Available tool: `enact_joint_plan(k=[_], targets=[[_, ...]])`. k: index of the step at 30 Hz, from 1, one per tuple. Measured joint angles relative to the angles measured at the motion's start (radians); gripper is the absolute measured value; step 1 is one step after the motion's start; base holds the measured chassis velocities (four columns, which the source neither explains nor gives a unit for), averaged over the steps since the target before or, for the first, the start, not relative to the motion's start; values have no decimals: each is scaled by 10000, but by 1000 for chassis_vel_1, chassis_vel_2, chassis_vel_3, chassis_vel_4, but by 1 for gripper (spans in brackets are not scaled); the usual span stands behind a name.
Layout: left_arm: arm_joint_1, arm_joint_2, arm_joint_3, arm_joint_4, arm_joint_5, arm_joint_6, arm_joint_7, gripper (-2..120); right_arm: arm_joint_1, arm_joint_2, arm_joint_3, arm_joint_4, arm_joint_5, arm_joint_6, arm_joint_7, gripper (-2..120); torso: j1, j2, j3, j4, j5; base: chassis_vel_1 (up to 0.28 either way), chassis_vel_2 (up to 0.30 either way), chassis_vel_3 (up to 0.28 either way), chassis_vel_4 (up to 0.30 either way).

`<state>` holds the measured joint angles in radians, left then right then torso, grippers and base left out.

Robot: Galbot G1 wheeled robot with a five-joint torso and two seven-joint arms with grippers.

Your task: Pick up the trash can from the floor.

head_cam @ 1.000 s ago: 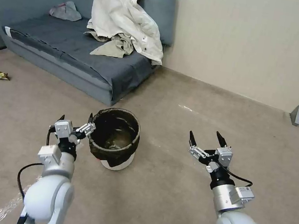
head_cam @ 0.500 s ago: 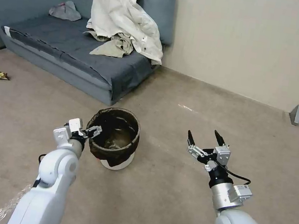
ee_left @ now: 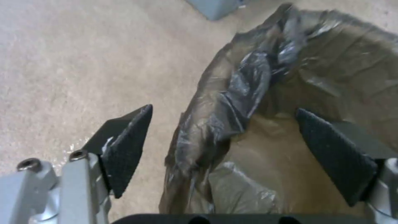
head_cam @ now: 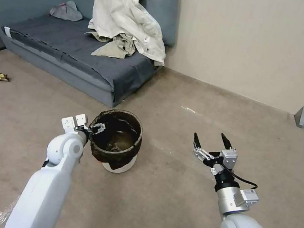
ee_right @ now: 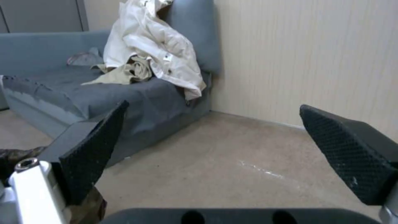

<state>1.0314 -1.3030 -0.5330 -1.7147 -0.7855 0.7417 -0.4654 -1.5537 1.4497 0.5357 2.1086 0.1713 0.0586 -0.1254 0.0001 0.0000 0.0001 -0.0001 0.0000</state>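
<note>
Crinkled dark bag lines the trash can (head_cam: 116, 140) at centre frame; left claw (head_cam: 96, 128) straddles its rim, spread wide, gripping nothing; right claw (head_cam: 211, 139) gapes lower right.

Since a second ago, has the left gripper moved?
Yes. The left gripper has swung toward the trash can and now straddles its near rim, jaws open.

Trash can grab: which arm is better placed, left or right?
Left. The left gripper is open, straddling the trash can rim, one finger inside. The right gripper hangs open over bare floor, well aside.
</note>
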Motion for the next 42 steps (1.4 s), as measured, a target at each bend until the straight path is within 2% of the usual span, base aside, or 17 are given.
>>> enact_joint_plan(k=[3,4,8,9,12,13,17,18,22,32,40,42], targets=[[-189,53,83,351,-174,0,-77,74,1,31,26,-39,-4,35,21,100,0,0,0,-1,-1,0,0,0,0],[-189,53,83,351,-174,0,-77,74,1,31,26,-39,-4,35,21,100,0,0,0,-1,-1,0,0,0,0],[-181,67,98,382,-205,-11,-77,55,1,52,39,-54,-24,60,43,100,0,0,-1,0,0,0,0,0,0],[-181,67,98,382,-205,-11,-77,55,1,52,39,-54,-24,60,43,100,0,0,-1,0,0,0,0,0,0],[-145,78,110,465,-265,-21,-77,40,-3,84,14,-54,-48,81,42,100,0,0,-1,0,0,0,0,0,0],[-145,78,110,465,-265,-21,-77,40,-3,84,14,-54,-48,81,42,100,0,0,-1,0,0,0,0,0,0],[-123,105,110,559,-306,-33,-87,23,-1,86,-6,-62,-58,101,42,100,0,0,-1,0,0,0,0,0,0],[-123,105,110,559,-306,-33,-87,23,-1,86,-6,-62,-58,101,42,100,0,0,-1,0,0,0,0,0,0],[-107,117,73,575,-346,-41,-88,6,29,61,-14,-92,-55,105,42,100,-1,0,-1,0,-1,0,0,0,0],[-15,48,-68,502,-332,-51,-76,4,52,26,-22,-170,-35,175,45,100,-1,0,0,-1,-1,0,0,0,0],[396,35,-599,-686,-572,-54,-47,4,52,-31,-20,-161,-32,180,50,100,-1,0,0,-1,0,0,0,0,0],[645,93,-822,-1310,-829,-56,-61,4,48,-41,-23,-116,-34,179,50,100,-1,0,-1,-1,3,0,0,0,0]])
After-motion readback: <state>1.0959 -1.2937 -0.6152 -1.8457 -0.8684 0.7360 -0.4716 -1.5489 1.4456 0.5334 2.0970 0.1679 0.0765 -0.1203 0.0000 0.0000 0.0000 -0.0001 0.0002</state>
